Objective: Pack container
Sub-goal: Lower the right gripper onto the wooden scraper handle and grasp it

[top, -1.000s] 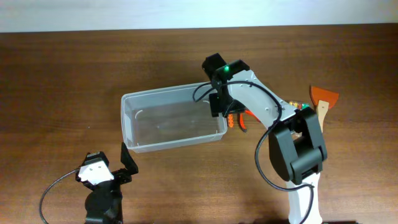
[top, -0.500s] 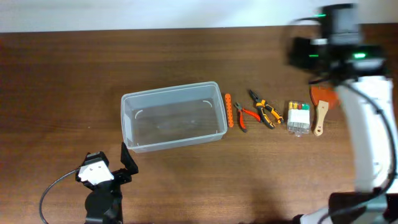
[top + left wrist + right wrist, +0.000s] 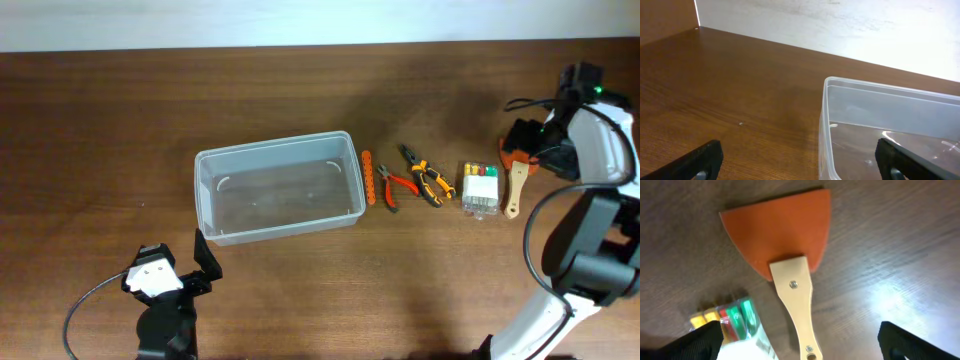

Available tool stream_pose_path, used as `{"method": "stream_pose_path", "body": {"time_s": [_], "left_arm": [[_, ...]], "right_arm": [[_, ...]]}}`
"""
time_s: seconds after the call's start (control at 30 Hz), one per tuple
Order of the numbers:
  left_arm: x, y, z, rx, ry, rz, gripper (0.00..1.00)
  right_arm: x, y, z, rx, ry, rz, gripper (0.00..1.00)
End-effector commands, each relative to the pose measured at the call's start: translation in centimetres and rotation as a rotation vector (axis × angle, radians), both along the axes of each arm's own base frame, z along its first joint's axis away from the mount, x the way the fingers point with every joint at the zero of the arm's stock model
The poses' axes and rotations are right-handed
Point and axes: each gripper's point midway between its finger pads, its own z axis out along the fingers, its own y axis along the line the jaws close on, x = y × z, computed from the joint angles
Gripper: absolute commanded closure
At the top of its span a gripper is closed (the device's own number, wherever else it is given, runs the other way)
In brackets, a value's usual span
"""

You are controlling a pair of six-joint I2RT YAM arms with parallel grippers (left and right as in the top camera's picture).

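The clear plastic container [image 3: 276,147] sits left of centre, with nothing in it; its near corner shows in the left wrist view [image 3: 823,120]. My left gripper [image 3: 205,258] is open and empty just in front of that corner, well above the table [image 3: 800,167]. My right gripper [image 3: 528,142] is open above a scraper with an orange blade and a wooden handle [image 3: 516,188]. In the right wrist view its fingers [image 3: 800,347] stand on either side of the scraper's handle [image 3: 796,300] without touching it.
Right of the container lie an orange strip [image 3: 368,178], red pliers [image 3: 392,188], orange-black pliers [image 3: 426,177] and a small clear box of coloured bits [image 3: 480,188], also in the right wrist view [image 3: 735,322]. The table's back edge meets a white wall.
My right arm swung from the container's right end to the far right, over the scraper. The tools it hid now show. The left arm has not moved.
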Motion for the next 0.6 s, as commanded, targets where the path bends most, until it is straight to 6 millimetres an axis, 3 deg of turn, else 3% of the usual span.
{"method": "stream_pose_path", "body": {"time_s": [0.0, 0.23, 0.43, 0.57], "left_arm": [[0.0, 0.0, -0.1, 0.009, 0.002, -0.002, 0.01], [0.0, 0.0, -0.1, 0.009, 0.002, -0.002, 0.01], [0.0, 0.0, -0.1, 0.009, 0.002, -0.002, 0.01], [0.0, 0.0, -0.1, 0.009, 0.002, -0.002, 0.01]], "right_arm": [[0.4, 0.4, -2.0, 0.027, 0.023, 0.025, 0.01], [0.4, 0.4, -5.1, 0.044, 0.071, 0.024, 0.10], [0.8, 0.3, -6.1, 0.044, 0.073, 0.024, 0.23], [0.7, 0.3, -7.1, 0.049, 0.085, 0.023, 0.25]]}}
